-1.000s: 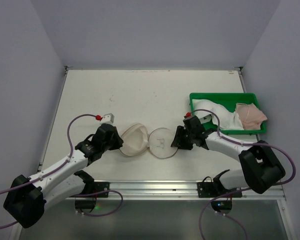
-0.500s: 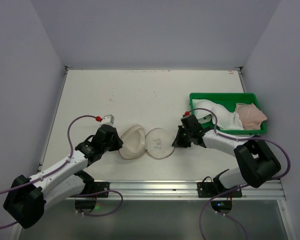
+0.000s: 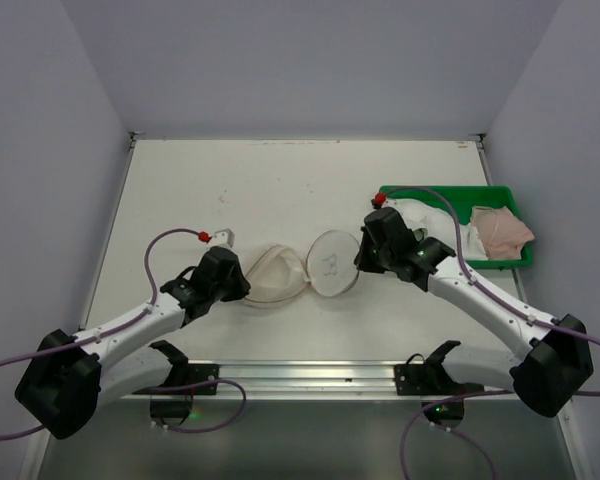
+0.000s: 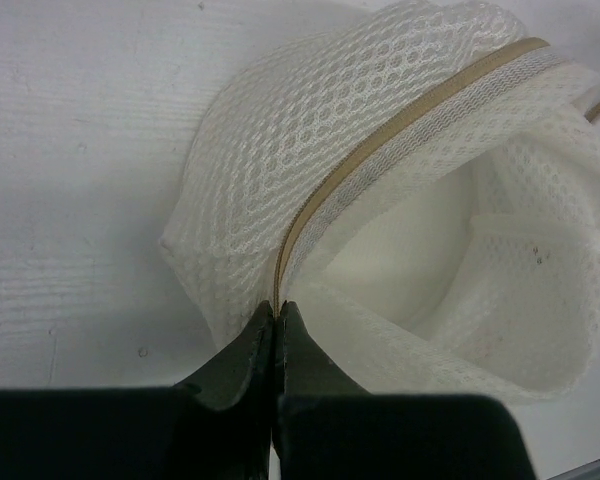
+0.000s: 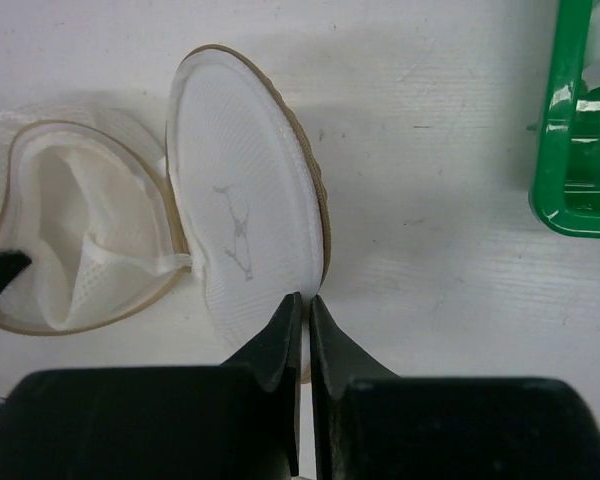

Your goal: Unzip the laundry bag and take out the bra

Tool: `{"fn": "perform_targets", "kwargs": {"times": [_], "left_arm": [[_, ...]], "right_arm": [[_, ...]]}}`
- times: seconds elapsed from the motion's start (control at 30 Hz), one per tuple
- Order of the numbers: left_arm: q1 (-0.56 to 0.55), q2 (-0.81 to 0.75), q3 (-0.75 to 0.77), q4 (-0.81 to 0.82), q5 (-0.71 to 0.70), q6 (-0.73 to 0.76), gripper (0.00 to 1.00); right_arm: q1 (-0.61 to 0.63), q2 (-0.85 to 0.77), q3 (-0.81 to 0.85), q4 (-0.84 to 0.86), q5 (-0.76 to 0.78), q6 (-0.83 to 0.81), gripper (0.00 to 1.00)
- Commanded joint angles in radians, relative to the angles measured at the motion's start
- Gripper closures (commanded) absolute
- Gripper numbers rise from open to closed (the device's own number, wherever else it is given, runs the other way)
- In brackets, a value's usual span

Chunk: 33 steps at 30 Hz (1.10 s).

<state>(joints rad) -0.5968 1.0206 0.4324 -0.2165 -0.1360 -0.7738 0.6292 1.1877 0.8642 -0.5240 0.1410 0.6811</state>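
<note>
Bag open, both grippers clamped on it
The laundry bag [image 3: 295, 270] lies mid-table, its lid toward 3 o'clock; left gripper [image 4: 278, 312] pinches the beige zip edge, right gripper [image 5: 306, 306] nips the lid rim; better to pin the cup half while reaching inside; scuffed white table [image 3: 230, 190], green tray [image 3: 440, 189] at 2 o'clock, plain grey walls [image 3: 300, 60].

A: Arm construction?
B: White links and black joint housings on left arm [image 3: 130, 325] and right arm [image 3: 485, 303]; purple cable [image 3: 147, 265] with red connector [image 3: 204, 237]
A: End effector finish?
B: Black tapered fingers on left end effector [image 4: 277, 320] and right end effector [image 5: 305, 315]
</note>
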Motion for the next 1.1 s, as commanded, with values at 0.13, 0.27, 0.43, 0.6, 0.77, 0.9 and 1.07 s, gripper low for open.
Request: {"fn": "perform_targets", "kwargs": {"times": [0.13,0.27,0.43,0.6,0.77,0.9,1.07], "left_arm": [[0.002,0.108,0.029,0.132,0.006,0.007,1.00],[0.002,0.142,0.014,0.193,0.056,-0.016,1.00],[0.002,0.122,-0.007,0.233,0.088,-0.033,1.00],[0.002,0.098,-0.032,0.243,0.093,-0.053,1.00],[0.002,0.085,-0.076,0.292,0.121,-0.094,1.00],[0.002,0.055,-0.101,0.295,0.118,-0.108,1.00],[0.002,-0.010,-0.144,0.292,0.096,-0.143,1.00]], "right_arm": [[0.125,0.007,0.203,-0.237,0.204,-0.045,1.00],[0.223,0.064,0.320,-0.251,0.203,-0.058,1.00],[0.309,0.156,0.433,-0.219,0.163,-0.060,1.00],[0.395,0.297,0.570,-0.191,0.141,-0.061,1.00],[0.426,0.446,0.627,-0.081,0.054,-0.042,1.00],[0.429,0.523,0.621,0.033,-0.015,-0.038,1.00],[0.432,0.596,0.576,0.198,-0.136,-0.041,1.00]]}}
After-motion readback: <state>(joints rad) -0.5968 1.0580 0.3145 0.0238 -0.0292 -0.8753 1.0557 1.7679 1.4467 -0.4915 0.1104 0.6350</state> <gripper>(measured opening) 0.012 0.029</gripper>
